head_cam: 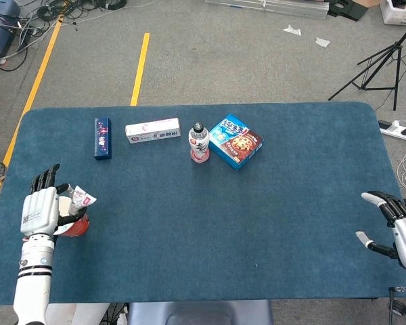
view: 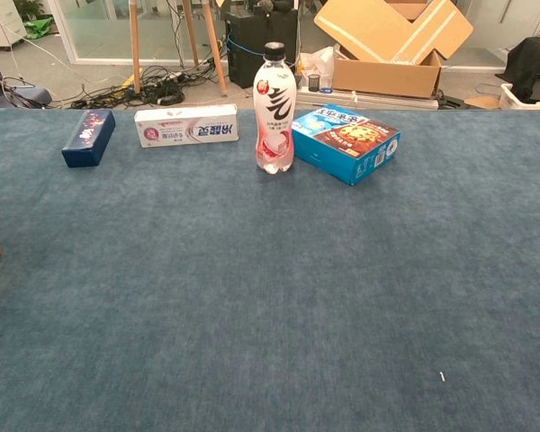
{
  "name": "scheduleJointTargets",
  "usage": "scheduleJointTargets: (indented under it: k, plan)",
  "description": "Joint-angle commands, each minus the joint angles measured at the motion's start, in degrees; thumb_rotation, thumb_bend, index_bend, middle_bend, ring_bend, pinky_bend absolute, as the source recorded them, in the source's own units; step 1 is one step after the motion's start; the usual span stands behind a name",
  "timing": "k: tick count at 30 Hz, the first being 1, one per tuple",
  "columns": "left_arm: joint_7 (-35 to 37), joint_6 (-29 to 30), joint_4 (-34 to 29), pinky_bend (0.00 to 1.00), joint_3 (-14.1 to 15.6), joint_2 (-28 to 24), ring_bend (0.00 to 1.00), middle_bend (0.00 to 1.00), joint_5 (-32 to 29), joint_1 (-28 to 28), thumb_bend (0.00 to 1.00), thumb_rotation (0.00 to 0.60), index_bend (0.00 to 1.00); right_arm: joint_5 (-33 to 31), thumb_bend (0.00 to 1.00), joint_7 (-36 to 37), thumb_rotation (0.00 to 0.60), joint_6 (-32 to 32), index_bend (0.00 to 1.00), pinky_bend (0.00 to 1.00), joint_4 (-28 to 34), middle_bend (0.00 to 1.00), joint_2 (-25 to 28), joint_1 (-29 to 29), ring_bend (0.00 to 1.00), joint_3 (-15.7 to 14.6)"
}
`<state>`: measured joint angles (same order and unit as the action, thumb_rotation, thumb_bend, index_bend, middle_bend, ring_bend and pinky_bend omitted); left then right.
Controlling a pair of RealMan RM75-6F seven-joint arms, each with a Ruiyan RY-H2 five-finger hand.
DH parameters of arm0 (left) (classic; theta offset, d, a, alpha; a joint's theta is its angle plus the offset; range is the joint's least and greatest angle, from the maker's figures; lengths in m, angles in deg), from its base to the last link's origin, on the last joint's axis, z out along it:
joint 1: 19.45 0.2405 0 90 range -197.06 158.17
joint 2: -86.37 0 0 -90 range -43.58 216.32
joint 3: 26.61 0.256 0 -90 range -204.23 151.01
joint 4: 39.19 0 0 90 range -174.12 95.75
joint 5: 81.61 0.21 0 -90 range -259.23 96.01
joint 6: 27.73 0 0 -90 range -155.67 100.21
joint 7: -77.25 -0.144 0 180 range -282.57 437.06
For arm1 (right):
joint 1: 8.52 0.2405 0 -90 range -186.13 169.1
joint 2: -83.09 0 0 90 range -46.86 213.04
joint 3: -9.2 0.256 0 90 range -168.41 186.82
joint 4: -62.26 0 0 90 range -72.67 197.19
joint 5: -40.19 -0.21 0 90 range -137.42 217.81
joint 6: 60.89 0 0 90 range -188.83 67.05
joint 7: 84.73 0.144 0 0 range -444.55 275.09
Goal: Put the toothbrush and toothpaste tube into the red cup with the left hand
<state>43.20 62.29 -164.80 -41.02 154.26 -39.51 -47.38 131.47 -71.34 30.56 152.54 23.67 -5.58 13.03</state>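
With its grip steady, left hand (head_cam: 40,211) holds toothpaste tube (head_cam: 80,201) over red cup (head_cam: 74,225), right hand (head_cam: 398,233) spread, holding nothing

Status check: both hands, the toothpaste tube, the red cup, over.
Left hand holds toothpaste tube at the red cup, tube end sticking up. Right hand open, idle at table edge. Nothing blocking the cup.

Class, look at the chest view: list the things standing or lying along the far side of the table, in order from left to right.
Dark blue box → white toothpaste carton → drink bottle → blue cookie box.
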Motion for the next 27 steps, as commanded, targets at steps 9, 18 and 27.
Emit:
scheduleJointTargets:
  k: [9,18,27]
  plan:
    - [1.9,-0.7,1.1,0.00,0.4,0.0,0.00,0.07,0.1,1.2,0.24,0.600,0.70,0.2,0.12,-0.4,0.600,-0.2,0.26,0.60,0.1,0.24,-0.1,0.1,0.22,-0.1]
    - [4.2,-1.9,3.3,0.00,0.2,0.0,0.00,0.07,-0.5,2.3,0.24,0.600,0.70,0.0,0.12,-0.4,0.600,-0.4,0.26,0.59,0.1,0.24,-0.2,0.2,0.22,0.0]
    - [3.8,-1.1,1.4,0.00,0.1,-0.4,0.00,0.07,1.6,2.4,0.24,0.600,0.70,0.2,0.12,-0.6,0.600,-0.4,0.26,0.59,0.2,0.24,-0.1,0.2,0.22,-0.1]
